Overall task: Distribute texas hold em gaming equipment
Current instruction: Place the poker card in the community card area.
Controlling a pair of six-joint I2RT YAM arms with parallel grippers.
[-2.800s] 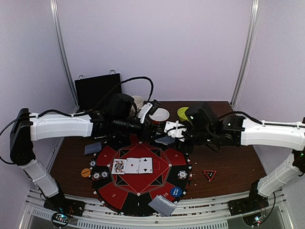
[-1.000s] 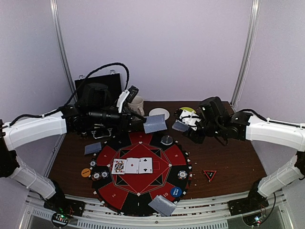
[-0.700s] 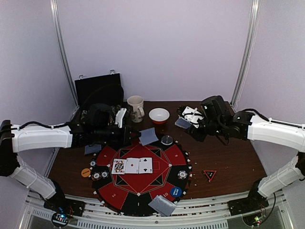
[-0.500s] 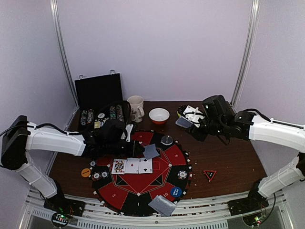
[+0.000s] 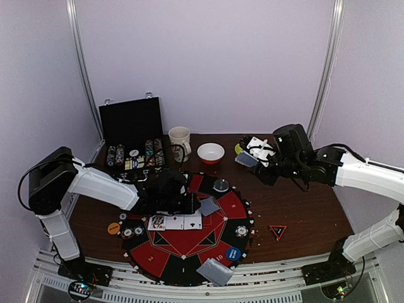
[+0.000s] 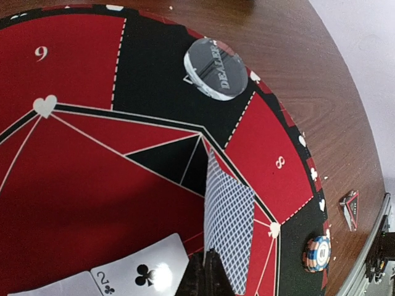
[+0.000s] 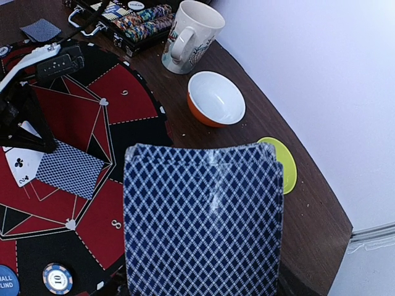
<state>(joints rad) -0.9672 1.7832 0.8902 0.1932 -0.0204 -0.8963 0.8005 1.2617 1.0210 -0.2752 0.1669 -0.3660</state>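
Note:
My left gripper (image 6: 207,271) is shut on the near edge of one blue-backed card (image 6: 231,222), held low over the red-and-black mat (image 6: 80,185). The card hangs just right of the face-up two of clubs (image 6: 145,274). From above, that card (image 5: 209,206) sits beside the row of three face-up cards (image 5: 175,221). My right gripper (image 5: 255,158) hangs above the table's back right, shut on a deck of blue-backed cards (image 7: 203,222) that hides its fingers. A dealer button (image 6: 215,60), a striped chip (image 6: 317,253) and a red-black triangle marker (image 5: 278,231) lie nearby.
A white mug (image 5: 180,142), an orange bowl (image 5: 211,153) and a green lid (image 7: 281,163) stand at the back. An open black case (image 5: 131,126) holds chips at the back left. A blue disc (image 5: 233,254), an orange disc (image 5: 113,228) and face-down cards (image 5: 215,271) lie around the mat.
My left arm swung from the back down to the mat, carrying the single card to the right end of the face-up row. My right arm drifted slightly right with the deck.

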